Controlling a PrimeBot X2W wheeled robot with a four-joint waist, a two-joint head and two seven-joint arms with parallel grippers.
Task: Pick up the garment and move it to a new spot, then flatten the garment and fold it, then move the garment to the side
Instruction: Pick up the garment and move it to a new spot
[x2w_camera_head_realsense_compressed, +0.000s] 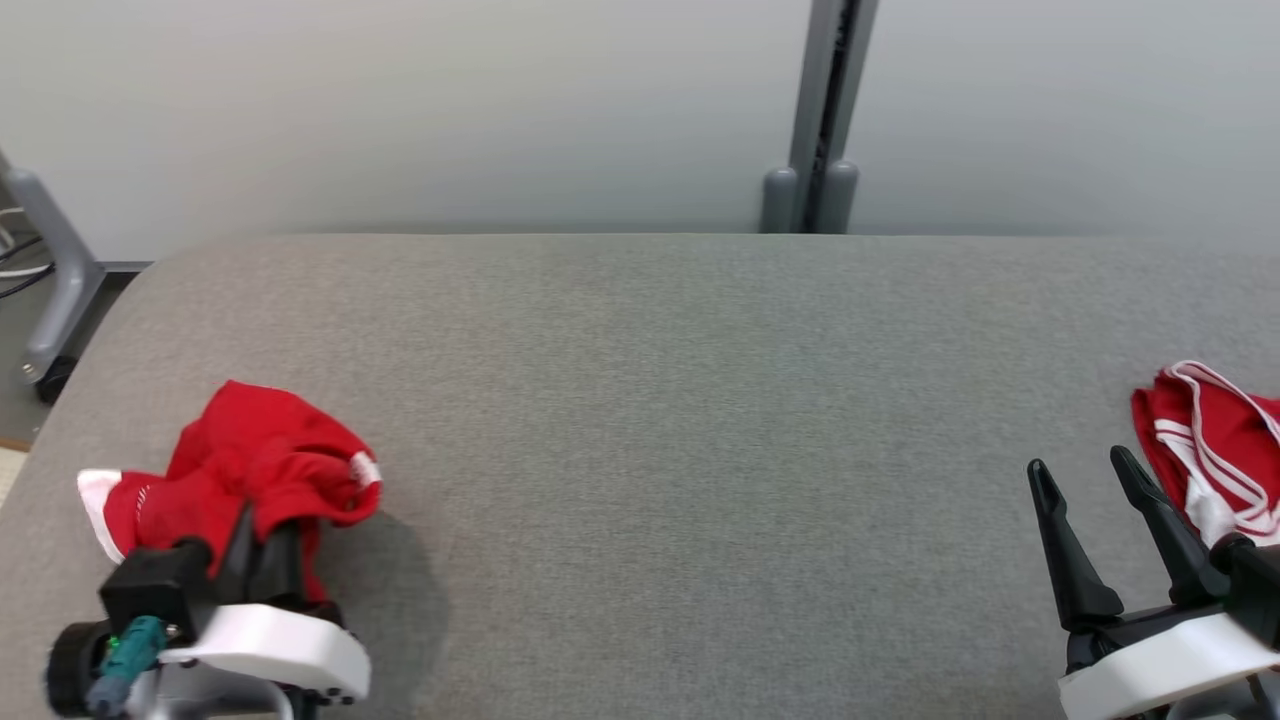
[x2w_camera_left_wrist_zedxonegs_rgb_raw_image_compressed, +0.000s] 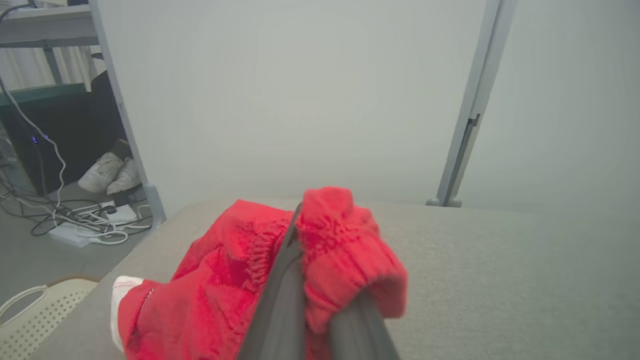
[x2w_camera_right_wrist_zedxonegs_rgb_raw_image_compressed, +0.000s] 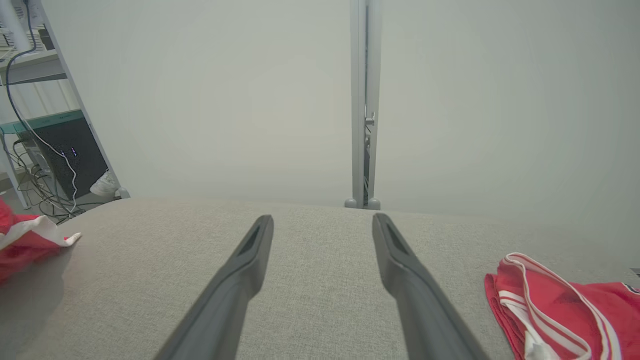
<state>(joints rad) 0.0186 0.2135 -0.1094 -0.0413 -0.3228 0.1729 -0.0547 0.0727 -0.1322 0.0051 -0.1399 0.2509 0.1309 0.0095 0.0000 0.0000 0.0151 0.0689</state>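
A crumpled red garment (x2w_camera_head_realsense_compressed: 260, 460) with a white trim sits at the near left of the grey fabric-covered table (x2w_camera_head_realsense_compressed: 700, 400). My left gripper (x2w_camera_head_realsense_compressed: 245, 515) is shut on its bunched top, and the cloth drapes over the dark fingers (x2w_camera_left_wrist_zedxonegs_rgb_raw_image_compressed: 280, 300) in the left wrist view, and in the head view the garment (x2w_camera_left_wrist_zedxonegs_rgb_raw_image_compressed: 215, 285) casts a shadow on the table. The same garment (x2w_camera_right_wrist_zedxonegs_rgb_raw_image_compressed: 25, 240) shows at the left edge of the right wrist view. My right gripper (x2w_camera_head_realsense_compressed: 1080, 465) stands open at the near right with nothing between its fingers (x2w_camera_right_wrist_zedxonegs_rgb_raw_image_compressed: 240, 270).
A second red garment with white stripes (x2w_camera_head_realsense_compressed: 1215, 440) (x2w_camera_right_wrist_zedxonegs_rgb_raw_image_compressed: 565, 305) lies just right of my right gripper. A grey partition post (x2w_camera_head_realsense_compressed: 820, 120) stands behind the table. Cables and shoes (x2w_camera_left_wrist_zedxonegs_rgb_raw_image_compressed: 107, 172) lie on the floor past the table's left edge.
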